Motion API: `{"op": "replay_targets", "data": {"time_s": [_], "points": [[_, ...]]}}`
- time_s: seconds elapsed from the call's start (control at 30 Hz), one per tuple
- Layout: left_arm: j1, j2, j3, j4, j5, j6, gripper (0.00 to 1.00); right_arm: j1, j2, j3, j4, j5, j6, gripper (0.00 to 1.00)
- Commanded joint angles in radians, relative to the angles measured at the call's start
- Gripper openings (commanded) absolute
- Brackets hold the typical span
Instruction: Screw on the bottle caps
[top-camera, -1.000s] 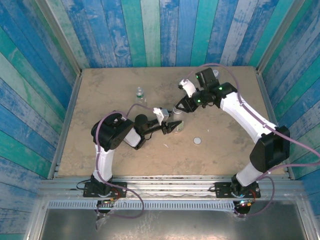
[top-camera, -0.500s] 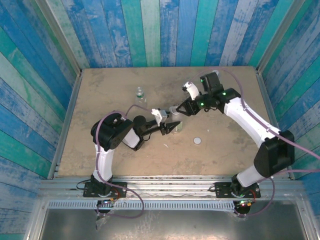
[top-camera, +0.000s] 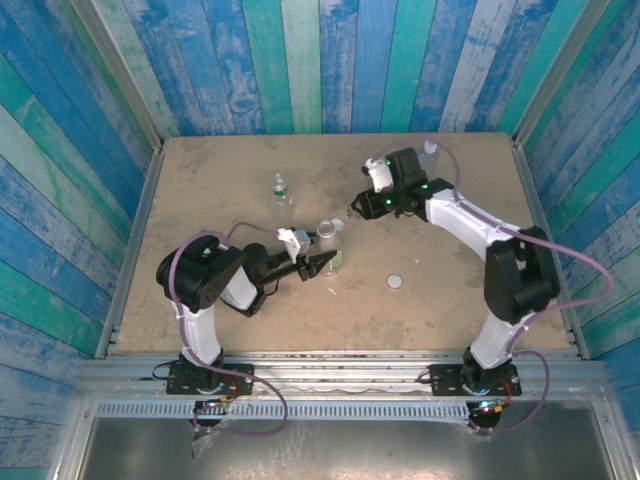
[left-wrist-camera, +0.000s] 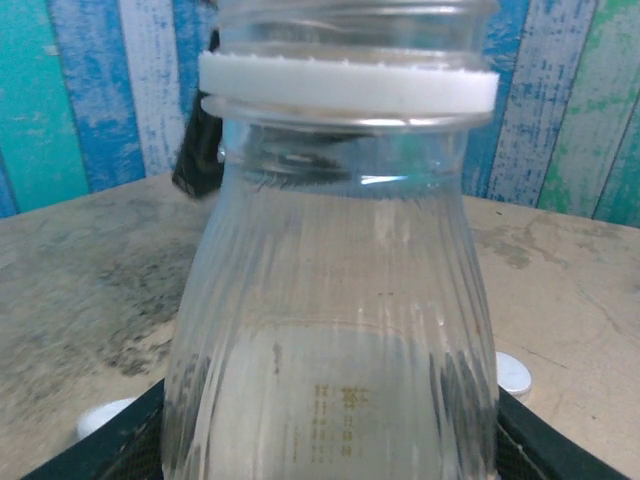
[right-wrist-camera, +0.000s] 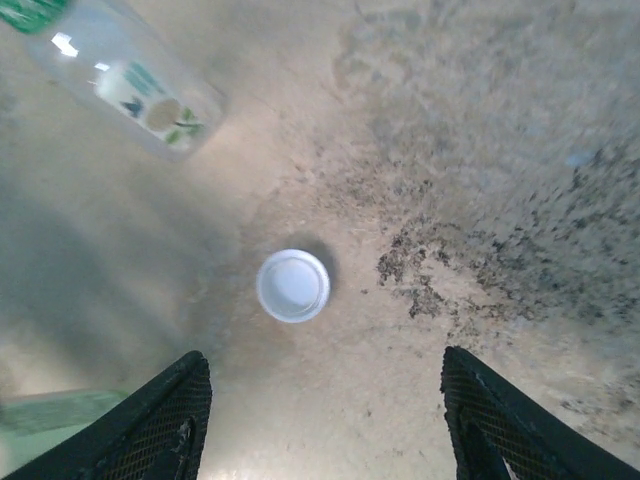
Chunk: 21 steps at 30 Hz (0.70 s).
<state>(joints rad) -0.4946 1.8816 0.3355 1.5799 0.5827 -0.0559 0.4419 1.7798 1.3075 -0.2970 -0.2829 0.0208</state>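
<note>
clear bottle (ribbed) clamped in left hand

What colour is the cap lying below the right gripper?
White; the cap shows best in right wrist view.

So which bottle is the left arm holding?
The ribbed bottle mid-table, between the left jaws; the green-labelled bottle and the far-right bottle stand apart, ungripped.
</note>
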Motion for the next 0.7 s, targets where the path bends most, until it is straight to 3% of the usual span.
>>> {"op": "replay_targets", "data": {"time_s": [0.0, 0.4, 0.67], "points": [[0.044, -0.024, -0.06, -0.019, -0.012, -0.032, 0.59, 0.023, 0.091, 0.074, 0.03, 0.056, 0.026, 0.6], [0.075, -0.145, -0.103, -0.185, -0.091, 0.049, 0.6, 0.086, 0.32, 0.231, -0.021, 0.042, -0.001, 0.51], [0.086, -0.129, -0.103, -0.165, -0.151, 0.041, 0.61, 0.096, 0.336, 0.211, -0.077, 0.008, -0.023, 0.46]]}}
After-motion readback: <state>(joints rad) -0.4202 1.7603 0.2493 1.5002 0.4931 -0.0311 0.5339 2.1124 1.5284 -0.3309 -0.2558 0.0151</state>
